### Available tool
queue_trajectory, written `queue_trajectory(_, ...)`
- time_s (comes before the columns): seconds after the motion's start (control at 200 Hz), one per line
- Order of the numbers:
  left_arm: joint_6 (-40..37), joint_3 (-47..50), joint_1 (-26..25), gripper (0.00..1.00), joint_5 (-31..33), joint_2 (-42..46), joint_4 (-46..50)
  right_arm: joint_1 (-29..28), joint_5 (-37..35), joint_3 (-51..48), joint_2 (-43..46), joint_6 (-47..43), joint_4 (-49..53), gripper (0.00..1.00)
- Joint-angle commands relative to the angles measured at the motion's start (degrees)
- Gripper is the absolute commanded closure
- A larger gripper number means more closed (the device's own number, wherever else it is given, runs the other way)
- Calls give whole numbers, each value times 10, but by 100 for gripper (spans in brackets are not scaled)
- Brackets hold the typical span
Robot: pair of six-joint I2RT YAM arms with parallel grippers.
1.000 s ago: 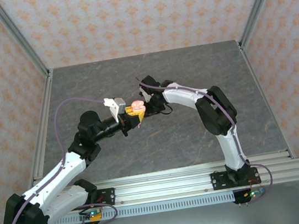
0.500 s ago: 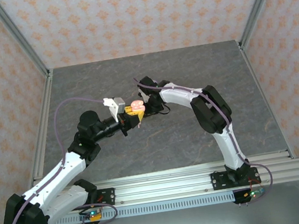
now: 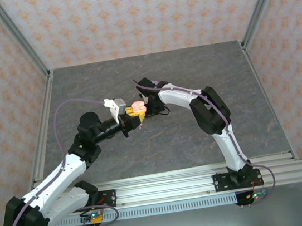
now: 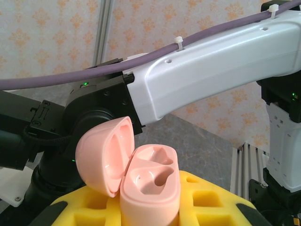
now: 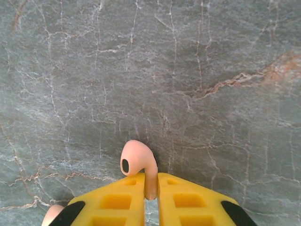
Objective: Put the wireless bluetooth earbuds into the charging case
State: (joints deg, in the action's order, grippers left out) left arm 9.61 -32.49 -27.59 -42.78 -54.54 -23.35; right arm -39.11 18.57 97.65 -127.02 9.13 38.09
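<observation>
My left gripper [image 4: 151, 214] is shut on a pale pink charging case [image 4: 151, 186], held upright between its yellow fingers [image 4: 211, 200]. The lid [image 4: 101, 162] is swung open to the left and both sockets are empty. From above, the case [image 3: 138, 106] sits at the left gripper's tip [image 3: 133, 113] over the middle of the table. My right gripper [image 5: 150, 188] is shut on the stem of a pale pink earbud [image 5: 136, 161], its bulb sticking out past the fingertips just above the stone table. From above, the right gripper [image 3: 151, 105] is right beside the case.
A dark grey marbled tabletop [image 3: 201, 72] lies under both arms, inside a metal frame with patterned walls. The right arm's white link [image 4: 211, 66] crosses close behind the open case. A small pale pink rounded thing [image 5: 51, 214] shows at the bottom left edge of the right wrist view.
The right arm's wrist has shifted a little to the left, closer to the case. The left arm and the open case have stayed put.
</observation>
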Motion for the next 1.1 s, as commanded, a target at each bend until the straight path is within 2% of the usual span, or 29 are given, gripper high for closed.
queue_trajectory(0.0,0,-1,5,98,4,12,3,3,-77,-35,15,20,7,88)
queue_trajectory(0.345,0,-9,5,98,7,-4,9,46,-85,-214,153,78,-52,89)
queue_trajectory(0.521,-1,-15,5,98,5,-13,12,55,-107,-265,181,103,-49,89)
queue_trajectory(0.656,0,-17,5,98,5,-17,10,56,-108,-275,178,111,-47,88)
queue_trajectory(0.816,0,-21,5,98,3,-22,10,56,-95,-266,191,111,-46,73)
queue_trajectory(1.096,0,-28,5,98,2,-28,16,62,-89,-213,203,106,-18,64)
